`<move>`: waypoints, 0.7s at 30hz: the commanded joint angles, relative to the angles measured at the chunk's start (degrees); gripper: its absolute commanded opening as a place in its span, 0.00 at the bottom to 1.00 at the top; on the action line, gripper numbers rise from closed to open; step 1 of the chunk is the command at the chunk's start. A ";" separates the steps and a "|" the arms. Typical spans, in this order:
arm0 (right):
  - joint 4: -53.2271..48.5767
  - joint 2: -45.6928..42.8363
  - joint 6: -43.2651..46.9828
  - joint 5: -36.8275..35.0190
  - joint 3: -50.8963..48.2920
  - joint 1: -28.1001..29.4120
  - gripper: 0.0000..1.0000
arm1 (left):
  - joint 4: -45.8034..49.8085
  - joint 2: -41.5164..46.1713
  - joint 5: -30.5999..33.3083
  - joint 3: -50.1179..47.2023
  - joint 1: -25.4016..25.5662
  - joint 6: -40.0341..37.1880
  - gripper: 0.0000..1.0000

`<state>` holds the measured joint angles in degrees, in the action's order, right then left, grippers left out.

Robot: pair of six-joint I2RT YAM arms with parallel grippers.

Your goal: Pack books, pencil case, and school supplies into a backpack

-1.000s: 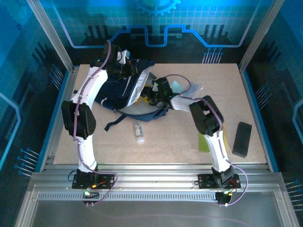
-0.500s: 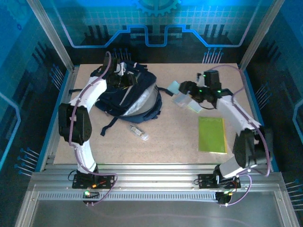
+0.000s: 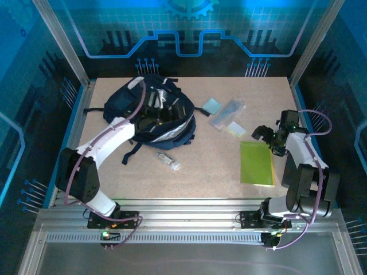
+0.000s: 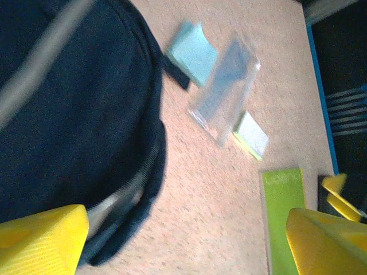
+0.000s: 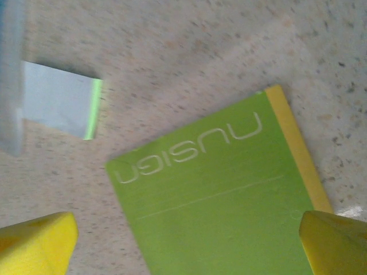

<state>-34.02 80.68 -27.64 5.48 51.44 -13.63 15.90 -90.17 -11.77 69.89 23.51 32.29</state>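
Table (image 3: 200,172) | left hand (image 4: 183,243) apart over backpack (image 3: 123,103) | right hand (image 5: 186,240) apart above lime-green book (image 5: 223,217)

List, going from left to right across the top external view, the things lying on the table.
backpack → pale-blue pad → yellow-green pad → lime-green book

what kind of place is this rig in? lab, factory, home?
Most likely an enclosed robot test cell in a lab, not a home. Aluminium frame posts and blue printed panels wall in a small table, and the left arm and right arm are bolted at its near edge.
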 commanded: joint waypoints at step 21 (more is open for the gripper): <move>-1.60 10.28 -0.12 2.94 -3.32 4.05 1.00 | -7.80 -5.07 -0.43 -1.91 10.67 5.93 0.89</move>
<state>-32.16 92.01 -25.50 1.39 50.96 -14.55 8.97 -94.35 -11.77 66.74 33.89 38.04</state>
